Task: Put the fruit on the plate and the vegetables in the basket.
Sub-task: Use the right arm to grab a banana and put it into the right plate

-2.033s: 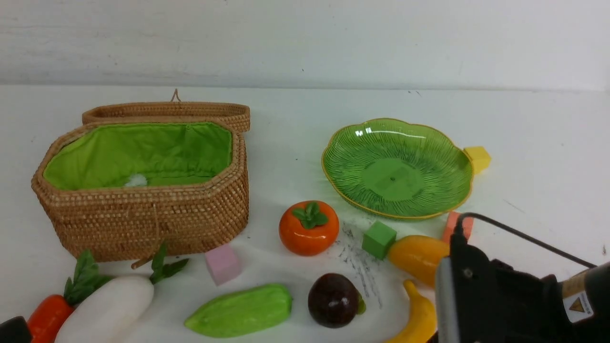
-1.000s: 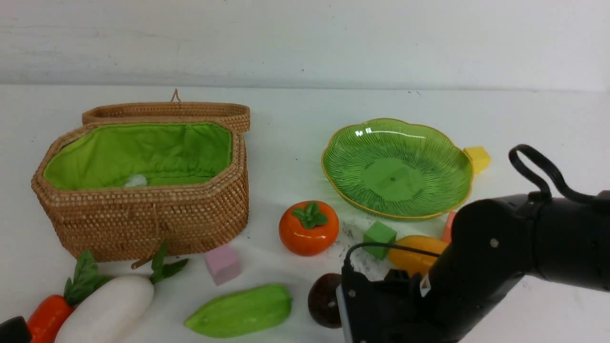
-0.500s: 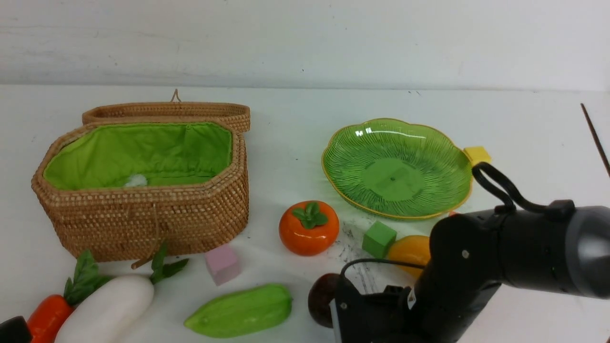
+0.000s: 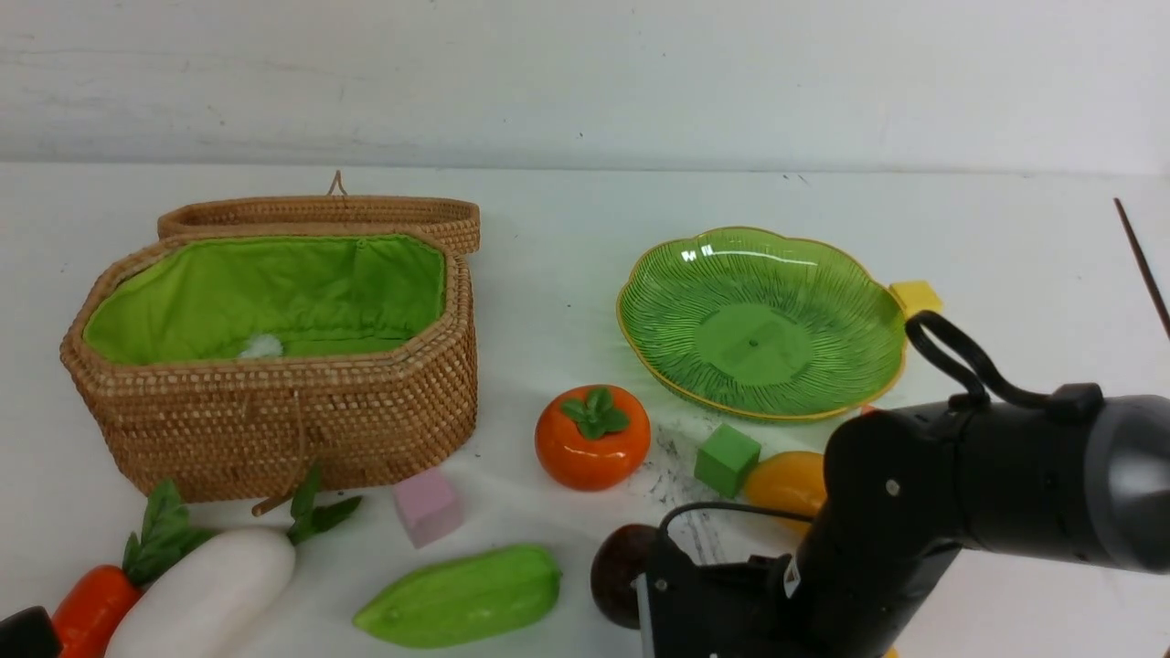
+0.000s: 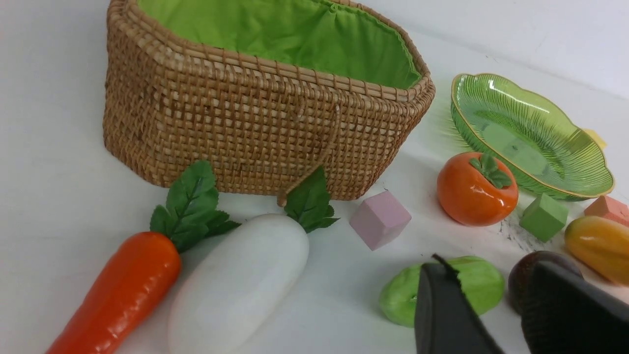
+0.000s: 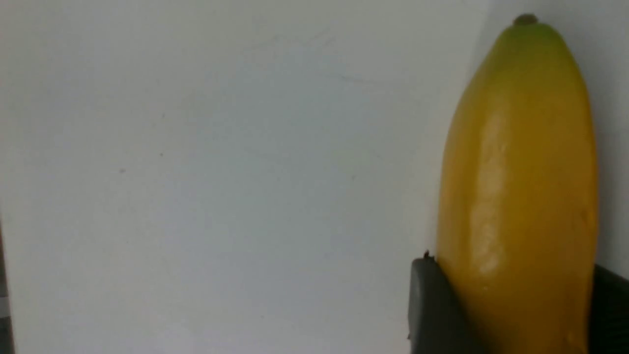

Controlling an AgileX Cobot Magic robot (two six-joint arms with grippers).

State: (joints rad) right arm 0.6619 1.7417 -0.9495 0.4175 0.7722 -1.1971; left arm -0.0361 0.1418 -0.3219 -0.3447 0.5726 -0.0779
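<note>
- Wicker basket [image 4: 274, 420] stands at the far left of the worktop [image 4: 548, 256], its lid open behind it.
- Radish [image 4: 206, 594] and carrot [image 4: 91, 608] lie side by side on the worktop at the near left, just in front of the basket, with their leaves towards it.
- Gourd [image 4: 462, 596] lies to their right, by the near edge.
- Plate [image 4: 823, 302] sits at the far right, with the persimmon [image 4: 592, 437] on the worktop just near and left of it.
- Mango [image 4: 786, 482] lies by the plate's near rim, and the mangosteen [image 4: 617, 571] is right of the gourd. The right arm [image 4: 960, 493] partly hides both.
- Right tool [image 6: 516, 275] is clamped on the banana [image 6: 516, 196], with a finger against each side.
- Left tool [image 5: 491, 280] has its fingers apart, with nothing between them.
</note>
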